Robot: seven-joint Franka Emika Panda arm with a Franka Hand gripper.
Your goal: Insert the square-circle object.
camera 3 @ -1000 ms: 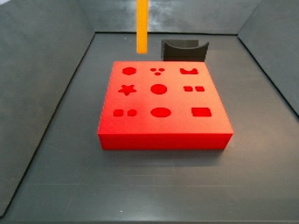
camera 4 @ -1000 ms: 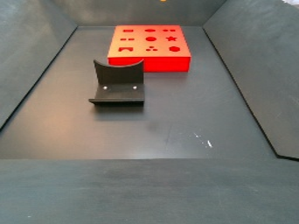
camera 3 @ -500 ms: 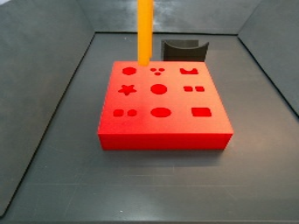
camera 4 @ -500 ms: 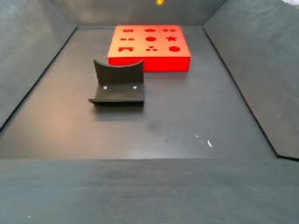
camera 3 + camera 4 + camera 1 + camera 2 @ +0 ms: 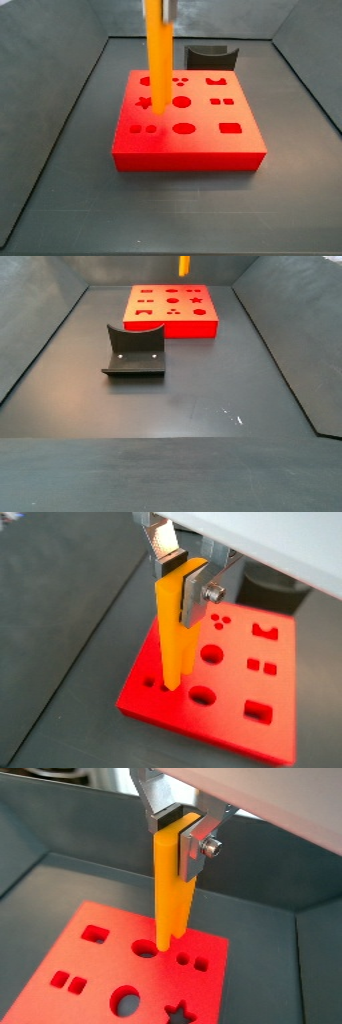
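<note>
No text, label, brand, number or sign could be read anywhere. The red block [image 5: 185, 122] bore only cut-out shapes, no lettering. The orange bar [image 5: 174, 627] was plain, and so was the gripper [image 5: 185, 574] that clamped its upper end above the block. The fixture [image 5: 135, 350] and the grey floor [image 5: 174, 406] carried no lettering either.

Opposed high side views sharing red block [image 5: 185, 118]; wrist views close above the hand [image 5: 183, 574]
</note>
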